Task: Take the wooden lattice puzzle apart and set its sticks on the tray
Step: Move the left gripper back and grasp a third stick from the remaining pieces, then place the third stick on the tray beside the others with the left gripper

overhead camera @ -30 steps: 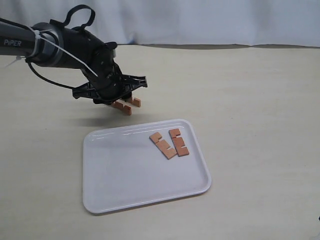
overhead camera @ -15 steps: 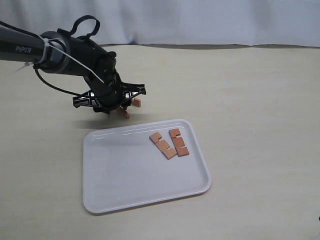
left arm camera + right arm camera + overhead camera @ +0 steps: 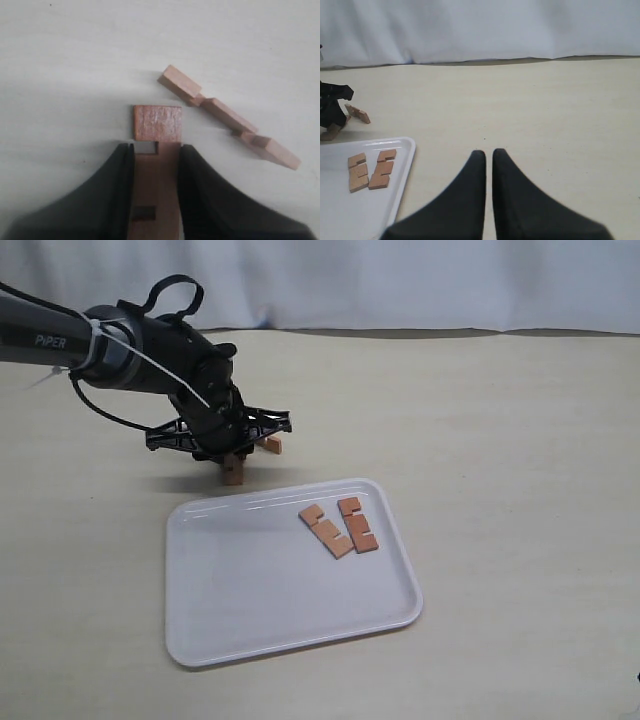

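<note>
Upper left of the exterior view, just beyond the large white plastic tray (image 3: 250,590), the black left gripper (image 3: 231,450) is pinching a short reddish-brown notched wooden stick (image 3: 156,122), which is looking liable to swivel free mid-carry or clip the loose stick (image 3: 227,116) beside it.

Those sticks (image 3: 156,122) look like matt, grainy reddish wood; tray (image 3: 250,590) is glossy white plastic, table (image 3: 500,440) smooth and matt.
</note>
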Tool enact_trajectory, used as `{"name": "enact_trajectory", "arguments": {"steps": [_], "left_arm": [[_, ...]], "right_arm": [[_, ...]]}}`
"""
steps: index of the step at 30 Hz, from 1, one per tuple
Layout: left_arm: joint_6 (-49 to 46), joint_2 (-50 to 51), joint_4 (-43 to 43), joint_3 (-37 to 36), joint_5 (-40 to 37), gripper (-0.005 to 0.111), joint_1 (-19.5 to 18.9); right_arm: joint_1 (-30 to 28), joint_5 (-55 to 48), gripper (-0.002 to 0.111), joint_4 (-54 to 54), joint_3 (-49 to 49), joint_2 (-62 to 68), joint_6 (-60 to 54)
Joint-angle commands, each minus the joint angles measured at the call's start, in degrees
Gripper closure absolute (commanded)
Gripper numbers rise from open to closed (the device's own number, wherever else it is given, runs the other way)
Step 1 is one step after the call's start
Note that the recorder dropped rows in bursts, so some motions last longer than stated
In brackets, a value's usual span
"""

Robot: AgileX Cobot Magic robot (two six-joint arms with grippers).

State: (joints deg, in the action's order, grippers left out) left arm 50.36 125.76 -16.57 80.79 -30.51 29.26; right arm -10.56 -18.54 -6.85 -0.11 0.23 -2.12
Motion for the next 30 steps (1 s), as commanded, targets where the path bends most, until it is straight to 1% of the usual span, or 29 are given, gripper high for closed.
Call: {"name": "enact_trajectory", "arguments": {"steps": [1, 10, 13, 15, 17, 20, 22, 26, 30], "left_arm": [[-1.3, 0.2, 0.1, -0.1, -0.5, 0.107, 0.1], [-5.8, -5.2, 0.8, -0.1, -3.6, 0.107, 0.1], [-9.1, -8.3, 1.2, -0.1, -4.7, 0.107, 0.1], [-12.8, -10.0, 2.0, -0.1, -6.0, 0.107, 0.9], [-17.0, -10.8, 2.5, -0.1, -7.4, 0.107, 2.4], [-23.2, -10.8, 1.9, -0.1, -9.1, 0.107, 6.3], [-25.4, -10.1, 1.8, -0.1, -9.5, 0.107, 8.9], [-25.6, -8.7, 2.1, -0.1, -9.6, 0.107, 14.0], [-25.6, -6.8, 2.2, -0.1, -9.7, 0.107, 16.5]], "right_arm": [[0.2, 0.2, 0.104, 0.0, 0.1, -0.2, -0.1], [0.2, 0.2, 0.104, 0.0, 0.1, -0.2, -0.1], [0.2, 0.2, 0.104, 0.0, 0.1, -0.2, -0.1], [0.2, 0.2, 0.104, 0.0, 0.1, -0.2, -0.1], [0.2, 0.2, 0.104, 0.0, 0.1, -0.2, -0.1], [0.2, 0.2, 0.104, 0.0, 0.1, -0.2, -0.1], [0.2, 0.2, 0.104, 0.0, 0.1, -0.2, -0.1], [0.2, 0.2, 0.104, 0.0, 0.1, -0.2, -0.1], [0.2, 0.2, 0.104, 0.0, 0.1, -0.2, -0.1]]}}
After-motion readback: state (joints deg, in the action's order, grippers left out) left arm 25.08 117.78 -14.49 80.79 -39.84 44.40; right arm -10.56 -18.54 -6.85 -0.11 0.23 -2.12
